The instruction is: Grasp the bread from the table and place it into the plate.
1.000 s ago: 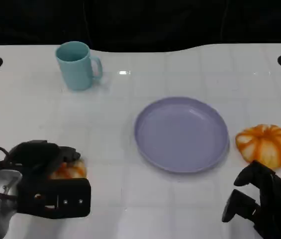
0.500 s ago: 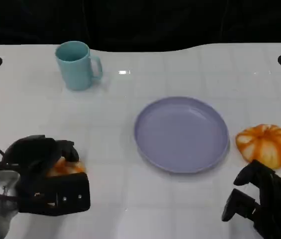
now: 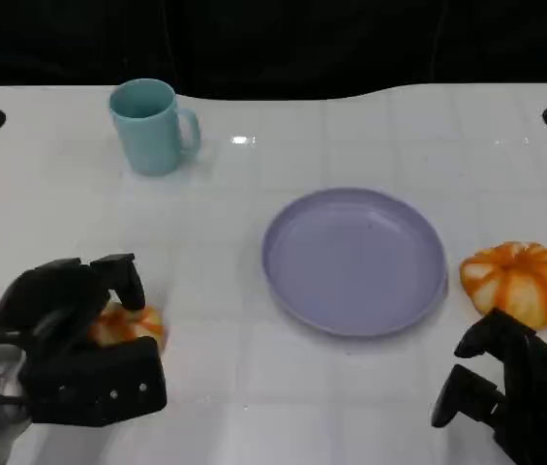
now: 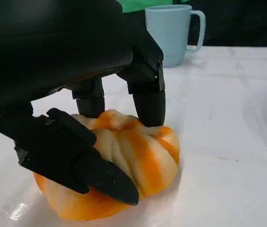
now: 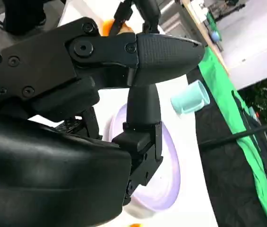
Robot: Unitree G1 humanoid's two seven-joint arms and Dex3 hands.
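An orange-and-white bread bun [image 3: 133, 325] lies on the white table at the front left. My left hand [image 3: 65, 334] sits over it. In the left wrist view the thumb [image 4: 76, 161] lies across the bun [image 4: 138, 161] and two fingertips [image 4: 147, 101] press on its top, so the hand grips it while it rests on the table. The lavender plate [image 3: 354, 260] stands in the middle, bare. My right hand [image 3: 510, 392] hovers at the front right with fingers apart, holding nothing.
A second orange-and-white bun [image 3: 515, 281] lies right of the plate, just beyond my right hand. A light blue mug [image 3: 149, 126] stands at the back left. Two dark holes mark the table's far corners. The right wrist view shows the plate [image 5: 168, 189] and mug [image 5: 191, 97].
My left hand has shifted slightly toward the front left and closed around the bun, which now shows more beside it. The right hand has not moved.
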